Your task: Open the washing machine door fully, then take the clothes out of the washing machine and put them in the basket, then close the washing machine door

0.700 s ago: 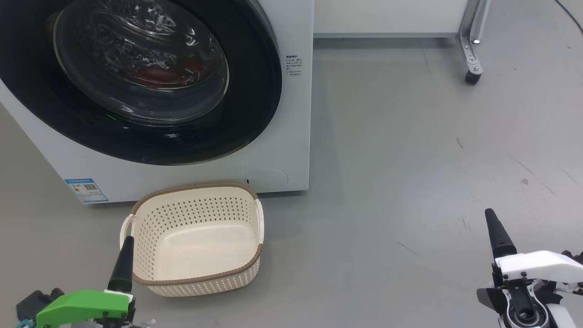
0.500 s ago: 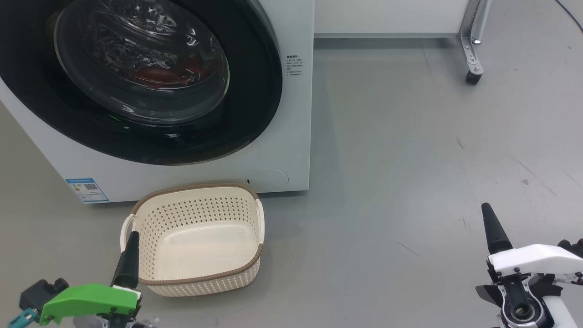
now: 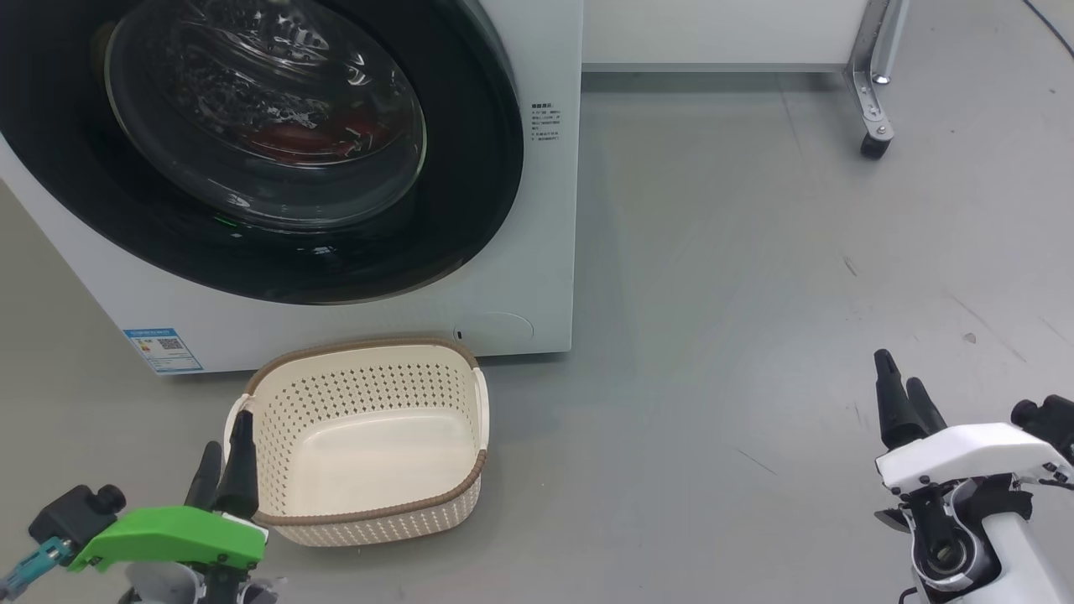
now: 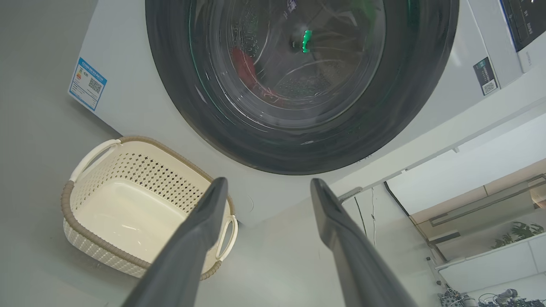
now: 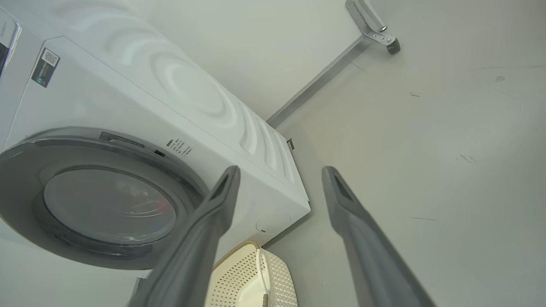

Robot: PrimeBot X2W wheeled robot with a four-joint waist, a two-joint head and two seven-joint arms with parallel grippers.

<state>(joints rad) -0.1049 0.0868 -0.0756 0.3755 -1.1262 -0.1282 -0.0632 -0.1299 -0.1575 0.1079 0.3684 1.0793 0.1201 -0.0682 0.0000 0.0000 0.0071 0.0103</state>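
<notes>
Step in hand: judged to be the first one, opening the door; nothing had been unloaded yet.
Washing machine: stood on the grey floor, its white front facing the robot.
Washing machine door: shut, its black ring lying flush against the front and the glass bowl bulging inward.
Clothes: red fabric showed through the glass, low in the drum; little else of the load could be made out.
Basket: empty, on the floor just in front of the machine and below the door, near the round filter cover.
Left hand: fingers spread wide and holding nothing, low by the basket's near left corner, well apart from the door.
Right hand: also spread and empty, over bare floor well to the right of the machine.
Where to grip: a dark grip recess showed on the ring's edge, on the side towards the printed label; the smooth glass was a poor hold.
Doing it well: probably hook one finger behind the ring's free edge, pull straight out until the latch gave, then follow the door's arc round its hinge.
Watch for: the fingers slipping off the glossy ring, the arm knocking the basket, and the door stopping short of fully open.
</notes>
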